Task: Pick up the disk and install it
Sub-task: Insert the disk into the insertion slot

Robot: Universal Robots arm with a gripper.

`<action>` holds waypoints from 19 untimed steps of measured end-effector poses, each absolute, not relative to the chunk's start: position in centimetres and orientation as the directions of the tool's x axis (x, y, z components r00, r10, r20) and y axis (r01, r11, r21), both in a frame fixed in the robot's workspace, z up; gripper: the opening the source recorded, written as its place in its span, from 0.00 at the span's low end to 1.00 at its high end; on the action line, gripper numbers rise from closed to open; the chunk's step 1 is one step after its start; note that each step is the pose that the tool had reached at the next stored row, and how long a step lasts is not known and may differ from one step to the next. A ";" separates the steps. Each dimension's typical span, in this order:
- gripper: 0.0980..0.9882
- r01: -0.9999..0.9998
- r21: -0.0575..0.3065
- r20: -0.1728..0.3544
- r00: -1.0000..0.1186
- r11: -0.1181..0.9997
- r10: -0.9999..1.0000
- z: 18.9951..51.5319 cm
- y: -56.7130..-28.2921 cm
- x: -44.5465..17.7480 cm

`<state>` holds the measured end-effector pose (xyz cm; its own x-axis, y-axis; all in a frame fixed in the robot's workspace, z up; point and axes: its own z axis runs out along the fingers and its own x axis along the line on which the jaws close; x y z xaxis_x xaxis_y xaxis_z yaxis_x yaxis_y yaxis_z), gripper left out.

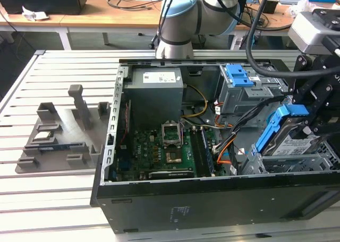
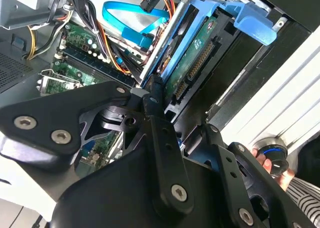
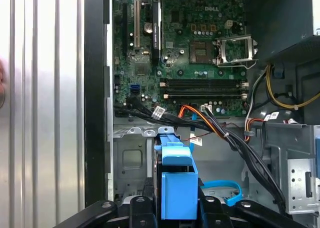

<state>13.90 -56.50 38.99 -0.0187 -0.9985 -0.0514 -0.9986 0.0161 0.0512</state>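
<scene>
Slatted bench | open computer case | tool clamps disk inside

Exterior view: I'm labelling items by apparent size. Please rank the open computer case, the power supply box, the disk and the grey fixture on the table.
Largest to smallest, as they look:
1. computer case
2. grey fixture
3. power supply box
4. disk, held tilted in the end effector and partly hidden.

Pretty even indoor light here, we get mild glare on the slatted table, deep shadow inside the case, and soft blur up close.
</scene>
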 end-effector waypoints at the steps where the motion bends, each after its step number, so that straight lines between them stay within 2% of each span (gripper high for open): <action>1: 0.30 -0.999 0.051 -0.051 -0.019 0.016 -0.999 38.8 -56.5 13.9; 10: 0.30 -0.999 0.051 -0.052 -0.019 0.016 -0.998 38.6 -56.5 13.9; 11: 0.32 -0.999 0.051 -0.052 -0.019 0.016 -0.998 38.6 -56.5 13.9; 12: 0.39 -0.999 0.051 -0.052 -0.019 0.016 -0.998 38.6 -56.5 13.9; 14: 0.39 -0.999 0.051 -0.051 -0.019 0.016 -0.998 38.6 -56.5 13.9; 16: 0.37 -0.999 0.051 -0.052 -0.019 0.016 -0.998 38.6 -56.5 13.9; 17: 0.30 -0.999 0.051 -0.052 -0.019 0.016 -0.998 38.6 -56.5 13.9; 18: 0.30 -0.999 0.051 -0.052 -0.019 0.016 -0.998 38.6 -56.5 13.9; 19: 0.22 -0.999 0.051 -0.052 -0.019 0.016 -0.998 38.6 -56.5 13.9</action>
<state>13.90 -56.50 38.56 -0.0187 -0.9985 -0.0515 -0.9986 0.0161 0.0512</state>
